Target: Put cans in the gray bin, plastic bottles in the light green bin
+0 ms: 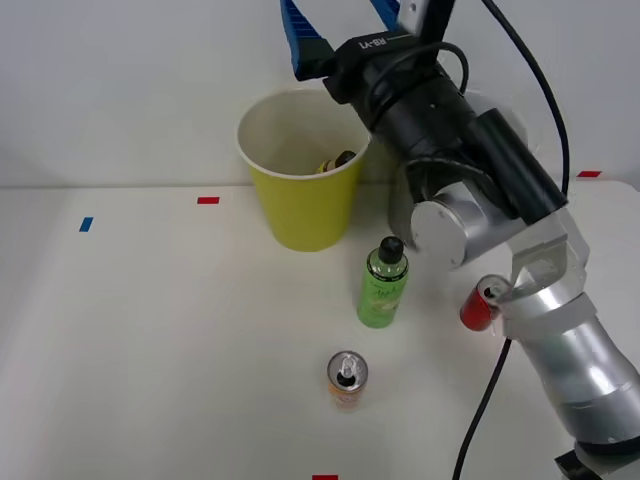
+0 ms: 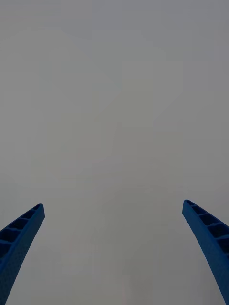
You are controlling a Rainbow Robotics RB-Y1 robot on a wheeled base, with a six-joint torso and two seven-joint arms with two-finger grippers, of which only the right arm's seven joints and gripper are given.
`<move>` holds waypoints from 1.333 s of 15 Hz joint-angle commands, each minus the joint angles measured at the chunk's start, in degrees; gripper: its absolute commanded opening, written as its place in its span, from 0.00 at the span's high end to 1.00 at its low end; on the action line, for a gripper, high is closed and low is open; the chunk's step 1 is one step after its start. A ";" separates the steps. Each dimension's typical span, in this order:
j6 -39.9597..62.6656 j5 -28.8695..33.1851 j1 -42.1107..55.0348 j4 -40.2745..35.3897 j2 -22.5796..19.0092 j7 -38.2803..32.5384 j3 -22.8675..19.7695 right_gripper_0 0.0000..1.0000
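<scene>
Lime bin (image 1: 300,195): mid-table, yellow bottle (image 1: 338,162) inside. Right gripper (image 1: 340,25): raised above it, fingers spread, empty. Green bottle (image 1: 383,285): upright beside bin; light, slick; grip mid-body. Orange can (image 1: 347,380), red can (image 1: 480,305): standing nearer, thin-walled.

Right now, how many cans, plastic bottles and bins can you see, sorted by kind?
Cans: 2, the orange can and the red can, both standing on the table.
Plastic bottles: 2, the green bottle on the table and a yellow bottle inside the bin.
Bins: 2, the light green bin and the gray bin, partly hidden behind the arm.
Total: 6
</scene>
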 commanded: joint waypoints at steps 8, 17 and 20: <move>3.53 -0.64 33.40 -28.30 -12.90 -5.29 -6.50 0.00; 3.27 0.94 63.46 -40.61 -10.35 -4.33 -13.88 0.00; 2.65 1.82 68.38 -40.61 -9.12 -3.45 -15.02 0.00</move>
